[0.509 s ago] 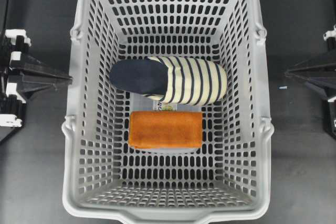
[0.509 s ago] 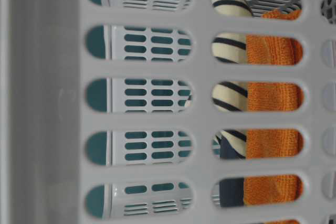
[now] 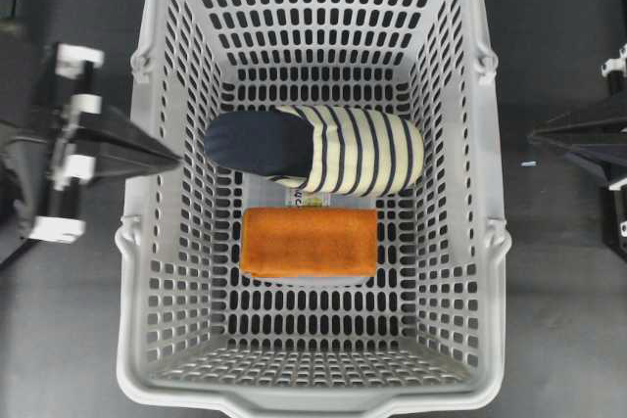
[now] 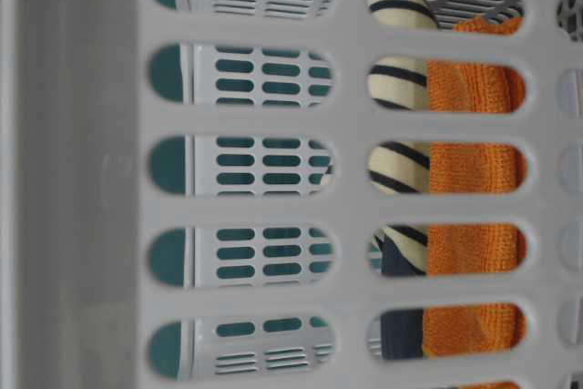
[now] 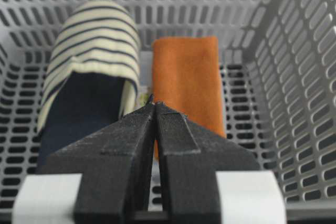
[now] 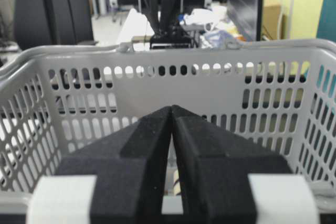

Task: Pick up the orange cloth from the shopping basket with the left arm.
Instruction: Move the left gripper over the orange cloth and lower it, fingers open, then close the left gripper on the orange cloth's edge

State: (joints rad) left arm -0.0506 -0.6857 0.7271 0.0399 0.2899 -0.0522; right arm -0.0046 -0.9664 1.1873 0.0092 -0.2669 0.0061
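Note:
The orange cloth (image 3: 309,242) lies folded flat on the floor of the light-grey shopping basket (image 3: 490,163), just in front of a striped slipper. It also shows in the left wrist view (image 5: 186,77) and through the wall slots in the table-level view (image 4: 474,170). My left gripper (image 3: 176,156) is shut and empty, its tip over the basket's left wall, well apart from the cloth. In its own view the shut tips (image 5: 154,103) point at the cloth's near left edge. My right gripper (image 3: 534,134) is shut and empty outside the right wall, as its wrist view (image 6: 172,107) shows.
A navy-and-cream striped slipper (image 3: 323,149) lies across the basket floor beside the cloth, also in the left wrist view (image 5: 89,51). A clear container with a label (image 3: 309,200) shows under the cloth and slipper. The high slotted walls ring everything.
My left arm has moved right, towards the basket; its tip now reaches over the left wall. The cloth, the slipper and the right arm have not moved.

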